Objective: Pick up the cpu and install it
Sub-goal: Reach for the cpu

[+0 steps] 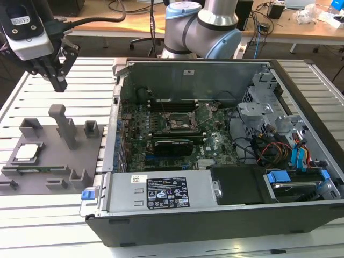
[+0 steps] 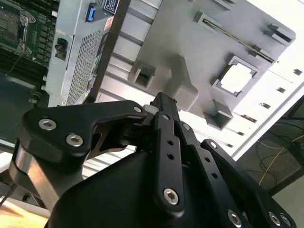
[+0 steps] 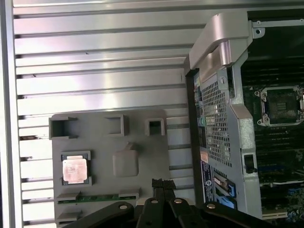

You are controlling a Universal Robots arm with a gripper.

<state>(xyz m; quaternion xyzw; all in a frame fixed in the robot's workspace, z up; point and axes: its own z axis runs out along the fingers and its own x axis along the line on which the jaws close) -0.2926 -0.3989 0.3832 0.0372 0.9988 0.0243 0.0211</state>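
over the bench [image 1: 54, 226], the empty hand [image 1: 57, 80] hangs pressed together; the chip [image 1: 28, 152] lies pocketed in the grey holder [image 1: 54, 161], at 7 o'clock from it. i'd say spread first, square to its edges, descend level.

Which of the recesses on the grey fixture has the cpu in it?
The shallow square frame midway along an edge of the fixture, on the exterior view's left, holds the cpu; the three open boxes look empty.

claw [image 1: 59, 85]: aloft, tips pointing down | fingers [image 3: 158, 187]: pressed together | arm [image 1: 201, 24]: joint at rear
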